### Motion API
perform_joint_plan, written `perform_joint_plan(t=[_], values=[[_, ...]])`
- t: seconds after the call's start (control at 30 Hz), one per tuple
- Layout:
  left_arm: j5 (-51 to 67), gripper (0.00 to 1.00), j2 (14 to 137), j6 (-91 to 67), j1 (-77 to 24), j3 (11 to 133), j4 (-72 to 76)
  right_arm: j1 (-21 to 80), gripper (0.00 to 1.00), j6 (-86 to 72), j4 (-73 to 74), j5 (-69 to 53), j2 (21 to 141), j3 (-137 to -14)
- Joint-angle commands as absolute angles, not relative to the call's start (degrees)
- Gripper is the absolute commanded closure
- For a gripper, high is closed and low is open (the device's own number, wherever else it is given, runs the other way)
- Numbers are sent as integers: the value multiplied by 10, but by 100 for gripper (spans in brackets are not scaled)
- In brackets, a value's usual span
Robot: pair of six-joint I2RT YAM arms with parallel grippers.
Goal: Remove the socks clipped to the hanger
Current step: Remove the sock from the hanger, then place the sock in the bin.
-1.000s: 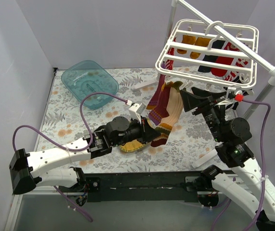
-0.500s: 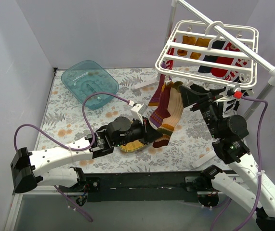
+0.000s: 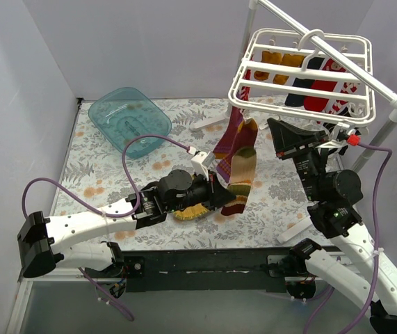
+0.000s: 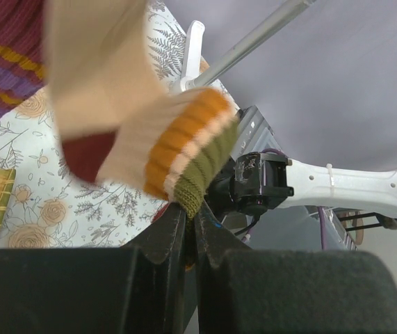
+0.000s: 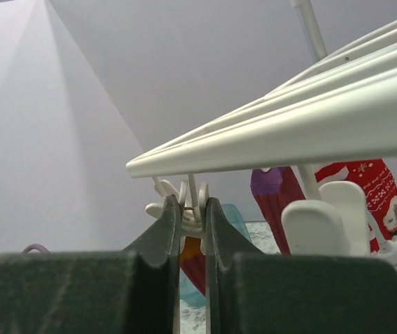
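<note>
Left pincer [image 4: 190, 224] grips the end of the tan sock [image 4: 101, 76] just freed from the hanger [image 5: 288, 132], right pincer [image 5: 192, 204] seems clamped on a clip [image 5: 195, 191].

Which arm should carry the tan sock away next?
Left: the left gripper is shut on the striped end of the tan fabric sock; the right gripper pinches a white plastic clip.

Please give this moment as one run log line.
left end effector: shut on tan sock toe | right end effector: shut on clip under hanger
</note>
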State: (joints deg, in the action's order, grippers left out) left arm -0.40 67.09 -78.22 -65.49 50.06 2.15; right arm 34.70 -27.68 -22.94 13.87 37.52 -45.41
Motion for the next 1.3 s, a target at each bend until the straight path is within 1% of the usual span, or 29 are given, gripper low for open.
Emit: perform_joint_plan(t=[0.0,0.23,0.33,0.57,0.7,0.8,0.83,0.93,1.0,1.13,1.27], values=[[-14,100,650,-778,-658,493,23,348,99,-282,-260,161,367,-459],[-58,100,607,-759,-659,488,4,348,99,-286,-254,159,362,-454],[-98,100,592,-754,-659,488,-16,348,99,-287,-250,156,363,-454],[-234,100,578,-757,-658,490,-51,348,99,-292,-246,152,364,-455],[-350,100,599,-727,-654,522,-64,348,99,-295,-244,153,359,-450],[-371,100,629,-700,-622,556,-61,348,99,-299,-239,150,359,-450],[-353,100,638,-699,-583,569,-59,348,99,-299,-239,150,358,-450],[-316,100,664,-692,-509,576,-33,348,99,-301,-236,149,358,-450],[-324,100,689,-672,-484,585,-4,348,99,-301,-233,149,355,-449],[-301,100,744,-657,-391,634,13,349,99,-301,-227,150,352,-449],[-290,100,788,-645,-340,678,31,348,99,-299,-221,155,349,-453]])
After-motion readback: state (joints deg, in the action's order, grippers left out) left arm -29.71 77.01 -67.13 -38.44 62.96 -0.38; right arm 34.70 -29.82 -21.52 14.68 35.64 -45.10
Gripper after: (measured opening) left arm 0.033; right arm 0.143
